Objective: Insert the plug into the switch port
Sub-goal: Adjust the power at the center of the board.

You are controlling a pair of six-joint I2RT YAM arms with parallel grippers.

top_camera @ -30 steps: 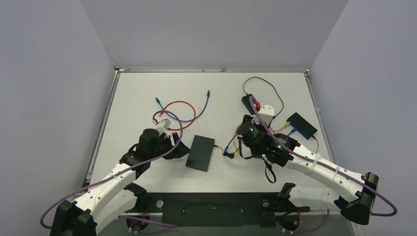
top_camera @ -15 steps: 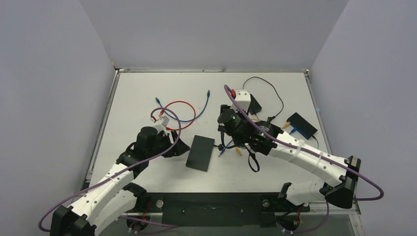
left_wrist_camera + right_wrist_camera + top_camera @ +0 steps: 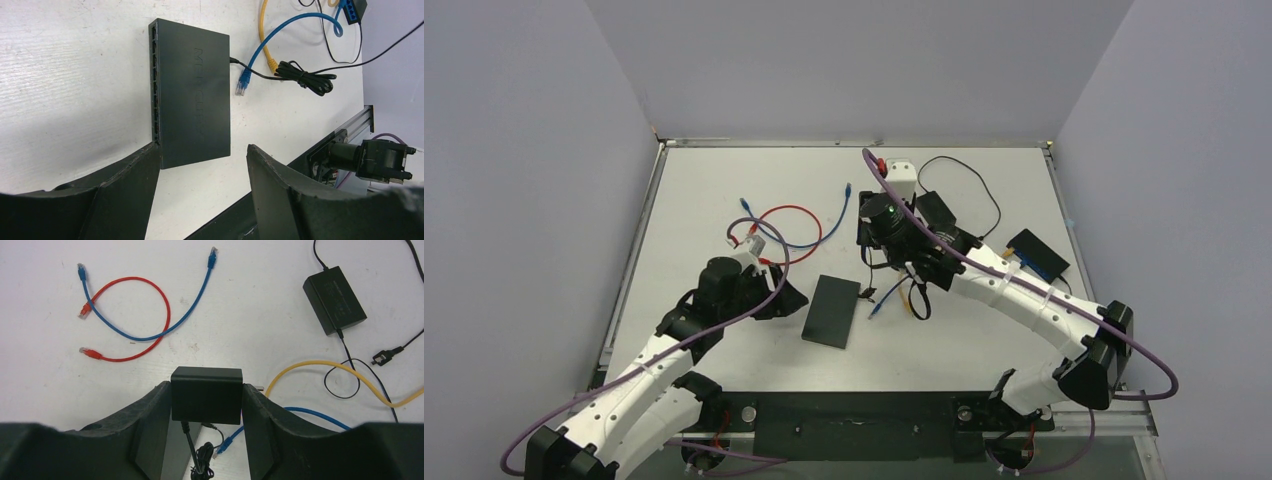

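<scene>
The flat black switch (image 3: 833, 311) lies mid-table, its row of ports along the left edge in the left wrist view (image 3: 192, 100). A blue cable's plug (image 3: 874, 309) lies loose just to the right of it and also shows in the left wrist view (image 3: 243, 86). My left gripper (image 3: 790, 300) is open and empty, with its jaws at the switch's near-left corner (image 3: 204, 150). My right gripper (image 3: 865, 232) is shut on a black power adapter (image 3: 206, 395), held above the table beyond the switch. The adapter's thin cord hangs down to a bundle (image 3: 204, 457).
A red cable (image 3: 790, 222) and a blue cable (image 3: 826, 226) lie at the back left. A second black power brick (image 3: 937, 210) and a small black hub (image 3: 1038, 254) with blue and yellow cables (image 3: 320, 365) lie to the right.
My right arm has swung left and away from me, carrying the black adapter from right of the switch to beyond it. The left gripper has barely moved.
</scene>
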